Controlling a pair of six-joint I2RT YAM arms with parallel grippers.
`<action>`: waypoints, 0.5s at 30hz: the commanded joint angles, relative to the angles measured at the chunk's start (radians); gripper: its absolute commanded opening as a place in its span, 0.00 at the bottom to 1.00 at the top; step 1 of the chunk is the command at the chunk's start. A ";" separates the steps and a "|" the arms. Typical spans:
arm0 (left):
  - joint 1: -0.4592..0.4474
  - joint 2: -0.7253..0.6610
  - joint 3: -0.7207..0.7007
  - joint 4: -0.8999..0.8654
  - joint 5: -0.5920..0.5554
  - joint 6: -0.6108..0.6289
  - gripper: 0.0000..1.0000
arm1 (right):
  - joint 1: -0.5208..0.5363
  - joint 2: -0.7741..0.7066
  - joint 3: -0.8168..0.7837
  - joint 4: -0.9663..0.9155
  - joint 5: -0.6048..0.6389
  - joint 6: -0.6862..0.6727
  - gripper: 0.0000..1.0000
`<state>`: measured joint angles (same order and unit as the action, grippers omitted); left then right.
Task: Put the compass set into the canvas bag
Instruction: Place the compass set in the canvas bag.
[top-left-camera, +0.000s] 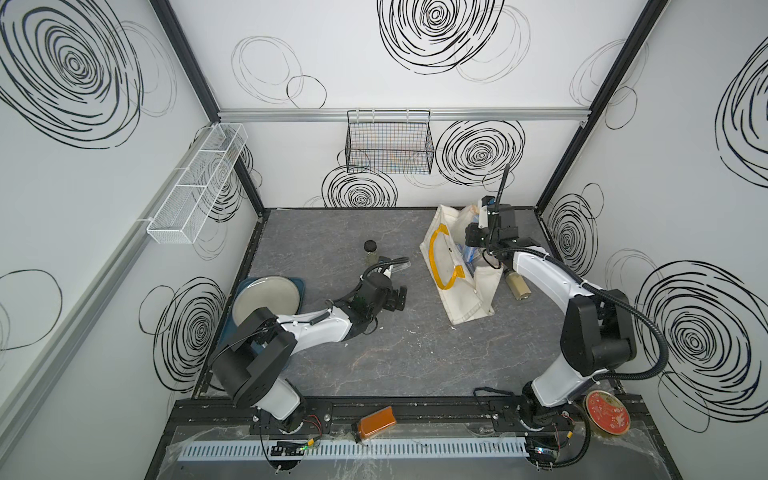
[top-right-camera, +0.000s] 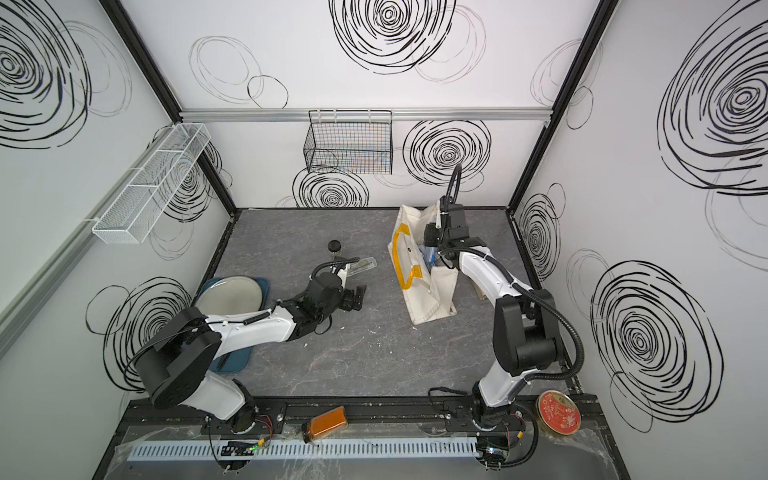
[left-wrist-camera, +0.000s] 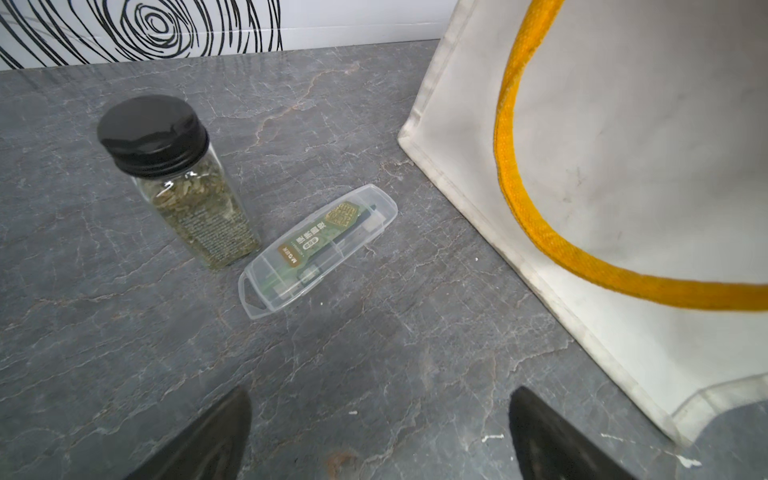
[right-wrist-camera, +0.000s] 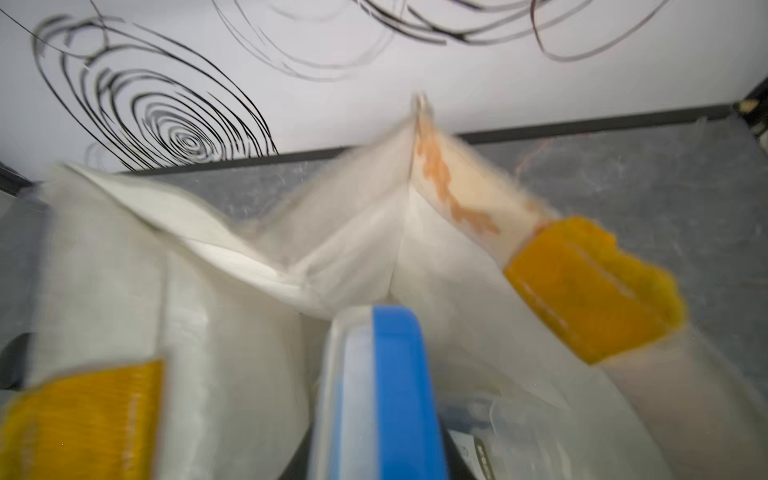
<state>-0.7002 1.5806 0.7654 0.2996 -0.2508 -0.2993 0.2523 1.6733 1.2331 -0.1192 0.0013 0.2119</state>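
Note:
The canvas bag stands at the back right of the grey table, cream with yellow handles, its mouth gaping. My right gripper reaches down into that mouth, opening around the compass set, a clear case with a blue edge on its side. In both top views only a blue sliver of the case shows inside the bag. The right wrist view is blurred. My left gripper hangs open and empty over bare table, left of the bag.
A herb jar with a black lid stands beside a clear case with a green label. A plate on a blue tray lies at the left, and a tan cylinder lies right of the bag. An orange bottle and a red tin sit on the front rail.

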 joint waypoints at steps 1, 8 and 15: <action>0.018 0.059 0.110 -0.119 -0.006 0.059 0.99 | 0.006 -0.024 -0.001 0.004 -0.008 0.008 0.30; 0.065 0.218 0.307 -0.246 0.069 0.138 0.99 | 0.005 -0.077 -0.016 -0.013 -0.072 0.017 0.45; 0.076 0.378 0.486 -0.349 0.086 0.174 0.99 | 0.006 -0.208 -0.056 0.030 -0.135 0.020 0.65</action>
<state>-0.6296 1.9194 1.1919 0.0116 -0.1860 -0.1654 0.2531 1.5379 1.1919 -0.1207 -0.0906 0.2241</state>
